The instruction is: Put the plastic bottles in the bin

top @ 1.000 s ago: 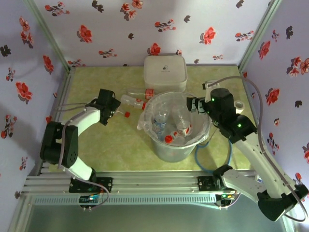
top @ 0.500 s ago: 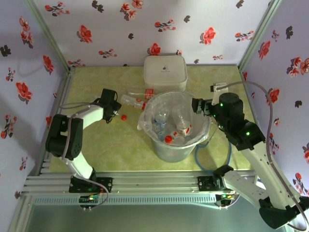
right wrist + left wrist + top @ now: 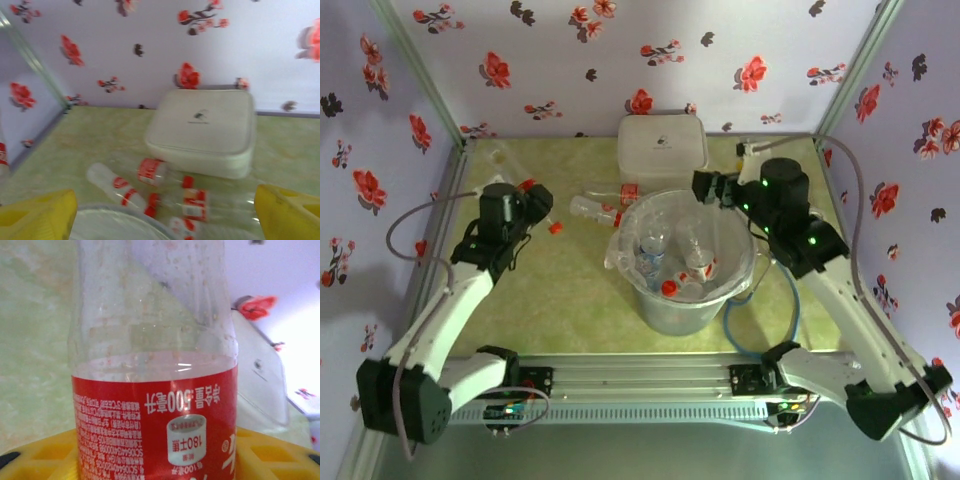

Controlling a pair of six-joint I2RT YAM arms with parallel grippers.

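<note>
From the top view, the bin (image 3: pixel 665 315) stands in the middle of the bench (image 3: pixel 570 300). Several bottles (image 3: pixel 672 258) lie inside it, pointing in mixed directions. A few loose bottles (image 3: pixel 595 210) lie on the bench between the bin and the white box (image 3: pixel 662 150), and the clearest one has its long axis running left to right, toward the rim of the bin. The left claw (image 3: pixel 532 203) hangs to the left of the bin, well apart from it, with a red cap (image 3: pixel 556 227) just beside its tips. The right claw (image 3: pixel 705 187) hangs at the far rim of the bin, near the white box. In the left wrist view, the left claw is clenched around a held bottle (image 3: pixel 155 390). The yellow fingers (image 3: pixel 40 457) show on both sides of the red label, and the long axis goes straight up the frame. The print is upside down, so I judge the cap end points down, out of frame. I judge this bottle is empty and very light (small drops sit on its wall), with a thin smooth wall that dents and slips under a hard squeeze. The labelled middle looks to me the better place to hold. In the right wrist view, the right claw is released, its fingers (image 3: pixel 35 215) wide apart with nothing between them. The loose bottles lie on their sides just in front of the white box, somewhat blurred, mostly pointing diagonally.
</note>
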